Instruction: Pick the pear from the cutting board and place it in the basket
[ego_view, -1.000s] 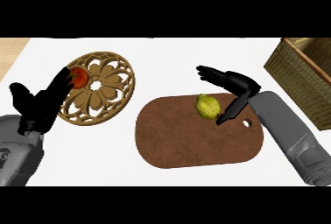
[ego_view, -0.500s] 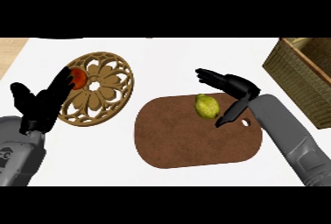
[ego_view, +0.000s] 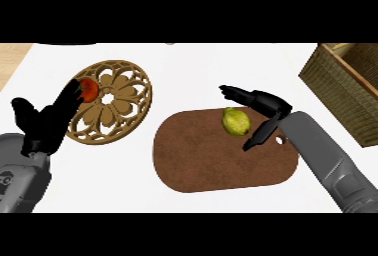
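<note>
Nearest to me, my two grey forearms come in from the lower edge, one at each side. Between them lies the brown cutting board (ego_view: 221, 155), flat on the white bench (ego_view: 184, 60), with a small hole near its right edge.

My right robot hand (ego_view: 267, 107) hangs over the far right part of the board, spread wide and holding nothing. Its fingers (ego_view: 235, 92) reach out to the left past the far side of the pear, and its thumb (ego_view: 260, 137) points down toward me on the pear's right. The pear (ego_view: 235, 121) sits in that gap on the far part of the board, yellow-green, lying on its own; I cannot tell whether any part of my hand touches it.

My left robot hand (ego_view: 44, 122) rests at the left edge, fingers straight and up, open and carrying nothing. Its fingertips overlap the left rim of a round wooden trivet (ego_view: 114, 102) with a carved flower pattern, which lies on the bench to the left of the board and a little farther off. A small red fruit (ego_view: 88, 89) sits on the trivet's far left part, just beside my fingertips.

Farthest away, at the right edge, stands the woven basket (ego_view: 339, 85) with a pale wooden rim, well apart from the pear. Only its near left corner shows, and I cannot tell what is inside it.
</note>
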